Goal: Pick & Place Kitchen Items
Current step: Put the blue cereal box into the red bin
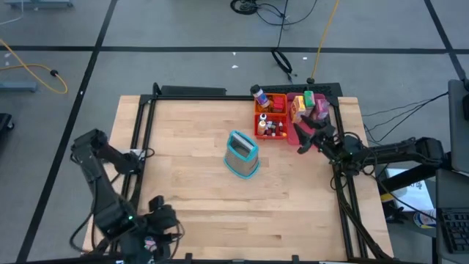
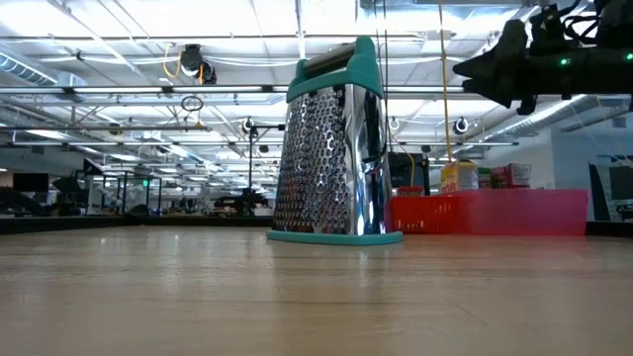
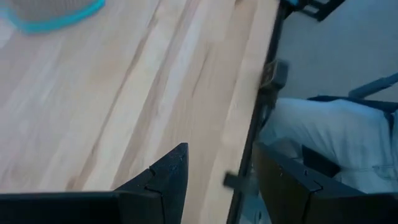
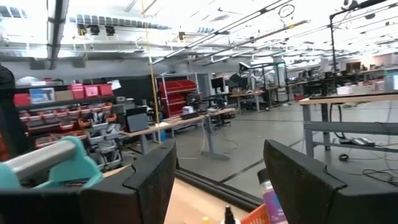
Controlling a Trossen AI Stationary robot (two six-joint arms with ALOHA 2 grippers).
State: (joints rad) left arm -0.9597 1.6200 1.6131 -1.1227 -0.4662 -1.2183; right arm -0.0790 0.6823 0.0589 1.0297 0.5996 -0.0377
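The surface (image 1: 198,191) is seen as a wide wooden top, bare over most of its area and framed by dark rails along its far, left and right edges. Near its middle a grater (image 1: 242,155) with a teal base and handle stands upright, well apart from everything else. At the far right corner an orange tray (image 1: 270,125) and a pink tray (image 1: 290,132) lie side by side, touching, and the other kitchen items (image 1: 272,126) are all gathered in or just at these trays; a small bottle (image 1: 259,94) stands at the orange tray's far edge. No item but the grater is seen loose on the open wood, so either the placing is judged nearly done or the picking has not begun; which cannot be told.

The right gripper (image 1: 303,141) is held above the near edge of the pink tray, its fingers spread wide with nothing between them. The left gripper (image 3: 217,180) is moving above the near left corner, half open and empty.

Ample free room is offered to the left of and in front of the grater. Care is judged necessary near the tray walls and the right rail.
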